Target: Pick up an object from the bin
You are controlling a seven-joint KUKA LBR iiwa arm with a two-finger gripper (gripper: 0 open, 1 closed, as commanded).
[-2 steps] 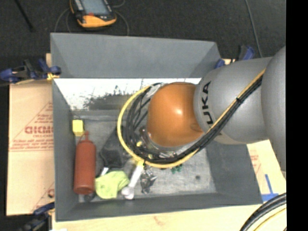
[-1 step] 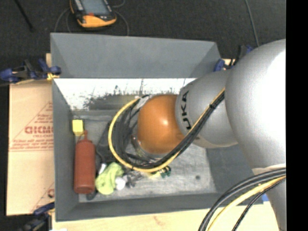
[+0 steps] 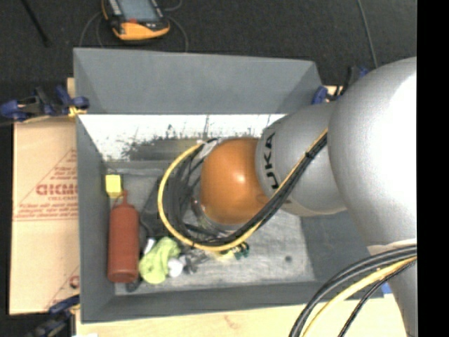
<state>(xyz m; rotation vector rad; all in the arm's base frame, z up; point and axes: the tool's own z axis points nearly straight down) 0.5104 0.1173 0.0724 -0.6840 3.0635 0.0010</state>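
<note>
Camera view, red bottle (image 3: 123,241) seemingly against left wall (image 3: 91,209)

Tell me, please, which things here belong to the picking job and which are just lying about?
Job:
grey bin
red bottle, at the bin's left
green soft lump, beside the bottle's base
arm, reaching in

Lying about:
orange-and-black handheld device, outside, beyond the bin's far wall

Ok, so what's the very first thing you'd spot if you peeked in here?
The big silver arm reaching in from the right, with its shiny orange cover over the middle of the grey bin. Next comes the red bottle lying along the bin's left wall, with a small yellow block by its narrow end and a soft green lump beside its wide end.
</note>
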